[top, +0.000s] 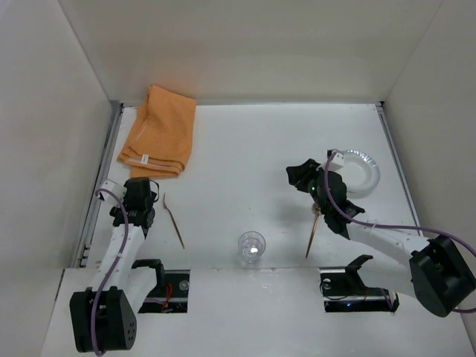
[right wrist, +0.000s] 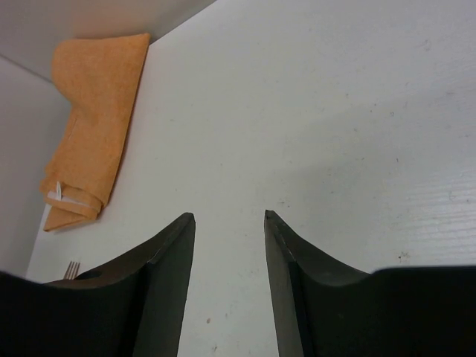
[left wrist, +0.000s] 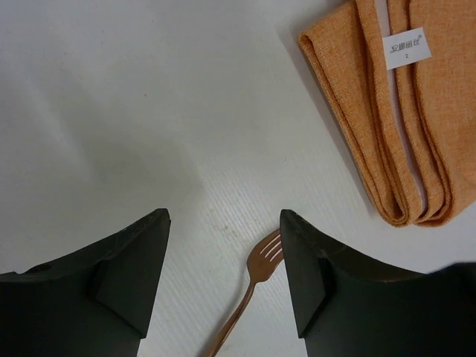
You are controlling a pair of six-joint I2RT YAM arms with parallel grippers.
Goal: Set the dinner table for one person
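The white worktop (top: 253, 149) is stretching from the arms' bases to the far wall, carrying everything else. An orange folded cloth (top: 158, 132) is lying in its far left corner. A copper fork (left wrist: 253, 286) is lying near the left edge, tines pointing toward the cloth, and a clear glass (top: 251, 248) is standing at the near edge in the middle. A plate (top: 368, 162) is sitting on the right side, partly hidden by the right arm, with a thin copper piece of cutlery (top: 312, 236) slanting just nearer; its kind is not showing. The left hand (left wrist: 223, 223) is hovering beside the fork, fingers apart and gripping nothing. The right hand (right wrist: 229, 219) is pointing across the bare middle, fingers also spread, empty
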